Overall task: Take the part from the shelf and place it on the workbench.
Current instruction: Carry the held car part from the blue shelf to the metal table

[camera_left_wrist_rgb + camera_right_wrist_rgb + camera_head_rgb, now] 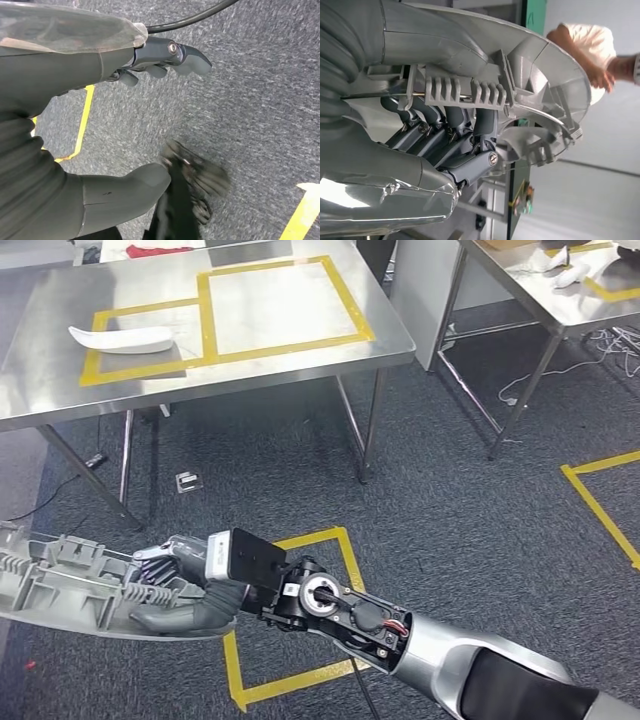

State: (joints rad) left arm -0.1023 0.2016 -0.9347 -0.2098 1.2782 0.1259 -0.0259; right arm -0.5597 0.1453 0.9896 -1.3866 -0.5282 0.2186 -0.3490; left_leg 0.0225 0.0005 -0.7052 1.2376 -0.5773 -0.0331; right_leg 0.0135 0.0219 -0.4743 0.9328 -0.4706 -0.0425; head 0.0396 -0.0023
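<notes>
A long grey plastic part (60,585) with ribs and clips on its inner side hangs low over the carpet at the left. My right hand (181,585) grips it at its near end, the arm reaching in from the lower right. In the right wrist view the fingers (444,135) curl into the ribbed inside of the part (531,85). The steel workbench (302,360) stands ahead, marked with yellow tape rectangles; a white curved part (121,338) lies in its left rectangle. My left hand (75,75) hangs over the carpet, thumb and fingers apart, holding nothing.
A second steel table (528,300) stands at the back right with white cables (604,350) on the floor beneath. Yellow tape squares (302,540) mark the dark carpet. A small metal plate (187,480) lies under the workbench. A person (591,55) stands beyond the part.
</notes>
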